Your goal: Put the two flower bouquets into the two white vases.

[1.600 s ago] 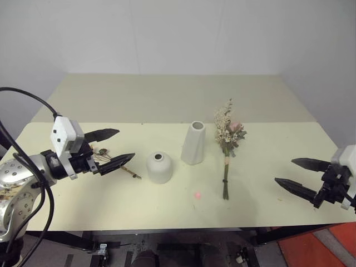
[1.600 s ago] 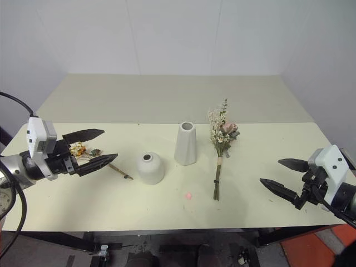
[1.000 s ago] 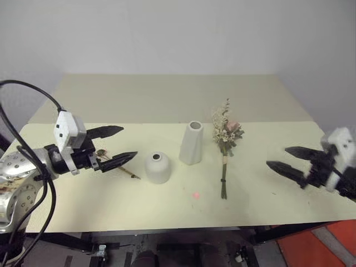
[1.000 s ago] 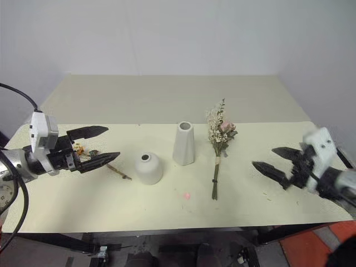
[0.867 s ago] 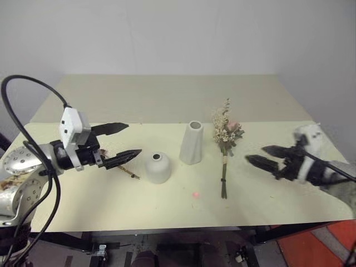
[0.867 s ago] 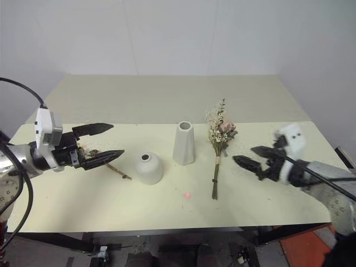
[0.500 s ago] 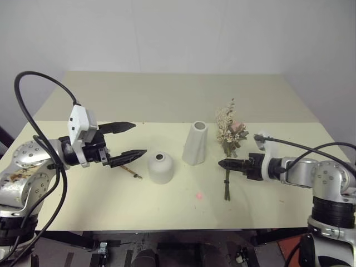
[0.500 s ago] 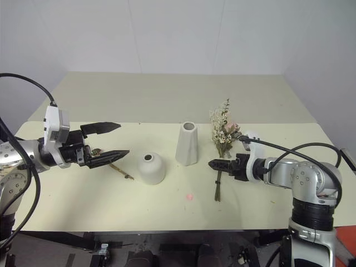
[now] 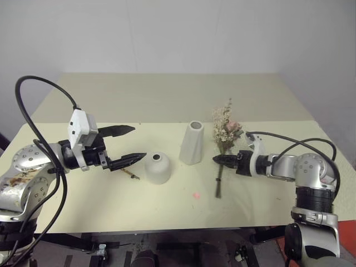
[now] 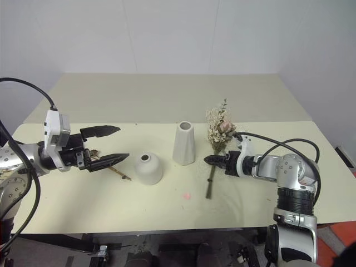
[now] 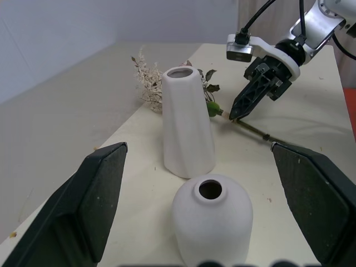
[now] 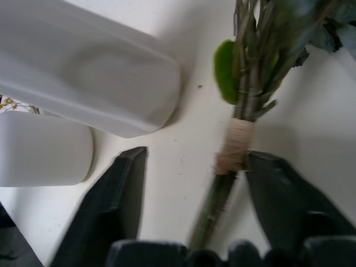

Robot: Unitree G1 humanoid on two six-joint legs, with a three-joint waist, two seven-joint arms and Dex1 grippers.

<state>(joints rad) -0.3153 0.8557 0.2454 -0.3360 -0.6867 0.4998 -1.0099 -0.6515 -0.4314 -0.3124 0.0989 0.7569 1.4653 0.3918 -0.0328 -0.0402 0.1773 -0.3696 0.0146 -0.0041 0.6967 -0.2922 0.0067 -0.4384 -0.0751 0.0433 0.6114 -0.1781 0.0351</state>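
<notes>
My right pincer (image 10: 210, 160) straddles the rose bouquet (image 10: 219, 130) at its tied stems, fingers apart, not gripping. My left pincer (image 10: 114, 143) hangs open. Both vases, tall (image 10: 183, 143) and short (image 10: 147, 168), stand empty; the yellow sprigs (image 10: 110, 166) lie on the table (image 10: 167, 100).

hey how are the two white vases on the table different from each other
The tall vase is tapered and stands about twice as high as the short vase. The short vase is a rounded dome with a small top hole; the tall vase's mouth is wider. The tall vase stands nearer the rose bouquet. Both are matte white, upright and empty.
</notes>
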